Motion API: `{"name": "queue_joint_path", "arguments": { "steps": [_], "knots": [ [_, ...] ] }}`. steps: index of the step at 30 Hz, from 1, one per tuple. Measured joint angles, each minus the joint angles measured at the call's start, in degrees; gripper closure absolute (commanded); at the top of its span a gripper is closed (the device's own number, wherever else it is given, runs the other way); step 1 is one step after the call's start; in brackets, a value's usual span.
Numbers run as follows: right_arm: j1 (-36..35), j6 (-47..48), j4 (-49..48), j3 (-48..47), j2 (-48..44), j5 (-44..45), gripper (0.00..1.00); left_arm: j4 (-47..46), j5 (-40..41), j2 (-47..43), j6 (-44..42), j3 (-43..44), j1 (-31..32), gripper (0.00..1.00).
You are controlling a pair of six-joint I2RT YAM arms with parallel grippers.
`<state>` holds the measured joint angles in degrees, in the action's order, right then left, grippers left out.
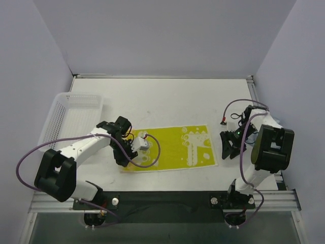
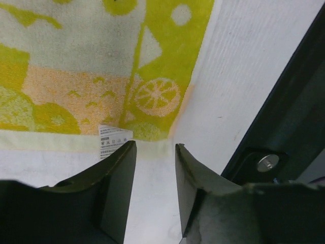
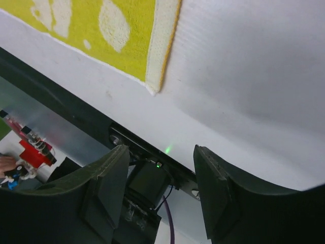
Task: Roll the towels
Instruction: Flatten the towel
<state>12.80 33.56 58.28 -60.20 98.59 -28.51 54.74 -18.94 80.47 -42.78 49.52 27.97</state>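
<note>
Lying flat and fully spread on the white table (image 1: 167,101), the printed towel (image 1: 172,147) is occupying the middle of the top view. Its long sides are running from 9 o'clock to 3 o'clock, and its yellow-green ground is carrying cream prints toward the 3 o'clock end. The left gripper (image 1: 126,157) is hovering at the towel's 9 o'clock end, close to the corner at 7 o'clock; whether it is touching the cloth I cannot tell. Through the left wrist camera, the left gripper (image 2: 155,170) is showing itself released, its jaws parted by a narrow gap with nothing between them. They are pointing at the pale border of the towel (image 2: 91,66), where a small white label (image 2: 115,141) is lying at 11 o'clock of the gap. A dark rail (image 2: 284,112) is running along the table edge at 3 o'clock in that view. The right gripper (image 1: 229,146) is hanging just beside the towel's 3 o'clock edge, apart from it. In the right wrist view the right gripper (image 3: 160,188) is likewise released, jaws wide apart and gripping nothing, with a corner of the towel (image 3: 101,35) showing at 11 o'clock, clear of the tips. A white mesh basket (image 1: 66,114) is sitting at 10 o'clock of the towel, well apart.
</note>
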Motion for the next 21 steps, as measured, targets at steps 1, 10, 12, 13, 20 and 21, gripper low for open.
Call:
{"name": "queue_joint_path", "arguments": {
  "steps": [1,10,12,13,20,21],
  "knots": [
    [0.3,0.7,1.4,-1.1,-0.5,0.3,0.46,1.6,-0.2,0.0,0.1,1.4,-0.1,0.51],
    [-3.8,-1.3,3.0,-14.4,-1.2,-1.9,0.74,4.2,-3.5,0.8,4.2,9.6,-1.0,0.6],
    [-7.0,-2.4,2.2,-12.8,-1.0,-2.4,0.76,4.2,-3.9,2.0,4.6,8.6,-1.0,0.62],
    [-8.8,-3.1,1.7,-11.1,-0.8,-2.4,0.77,4.2,-3.9,2.5,4.6,7.5,-1.0,0.63],
    [-14.8,-7.5,-2.3,0.3,3.6,-0.3,0.79,3.2,-0.9,3.8,4.6,-2.3,0.0,0.64],
    [-15.2,-8.3,-2.9,0.8,4.7,0.9,0.78,2.5,0.4,4.3,4.7,-3.8,0.0,0.64]
  ]
}}
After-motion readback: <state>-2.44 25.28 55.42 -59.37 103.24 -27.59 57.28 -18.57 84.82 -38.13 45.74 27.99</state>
